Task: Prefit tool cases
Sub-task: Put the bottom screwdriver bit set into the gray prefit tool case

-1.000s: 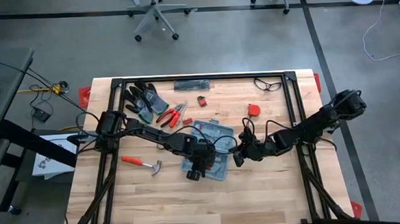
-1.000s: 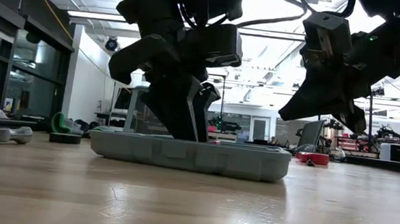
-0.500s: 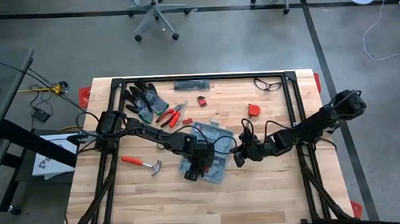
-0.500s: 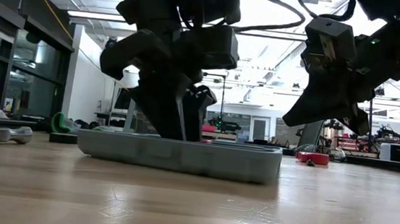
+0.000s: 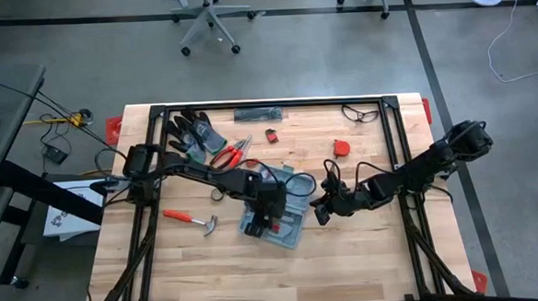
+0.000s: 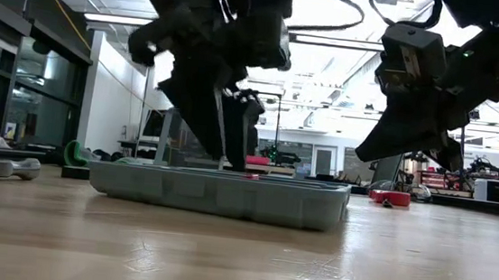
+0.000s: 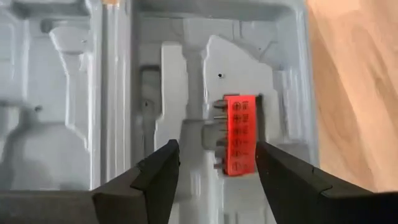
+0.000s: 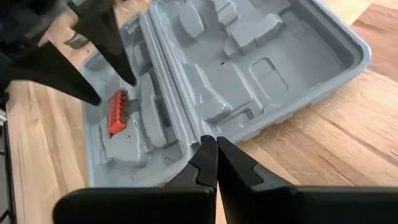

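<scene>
The desk (image 5: 367,256) is pale wood w/ a dark frame, and the tool case (image 5: 274,210) lies open and flat near its middle, directly under the left tool (image 5: 270,220) and just beside the right tool (image 5: 316,210). Both halves face up, moulded recesses showing, hinge ridge running btwn them. It looks like thin blue-grey plastic: light, prob. stiff enough at the rim and hinge but springy across the wide panels, and smooth, so I'd expect it to skate on the wood if pushed sideways. Best hold, imo, is the raised outer rim or the hinge ridge; the recess floors give nothing to pinch. Left tool hangs just above the case, jaws half open w/ nothing btwn them, its fingers (image 7: 155,180) straddling a recess. Right by them, seated in its slot, sits a small red bit holder (image 7: 240,142), apparently placed and let go. Right tool is closed tight on nothing, hovering off the case's near edge, not touching as far as I can tell. Further from both tools: dark gloves (image 5: 192,134), red pliers (image 5: 232,153), a hammer (image 5: 191,219).
</scene>
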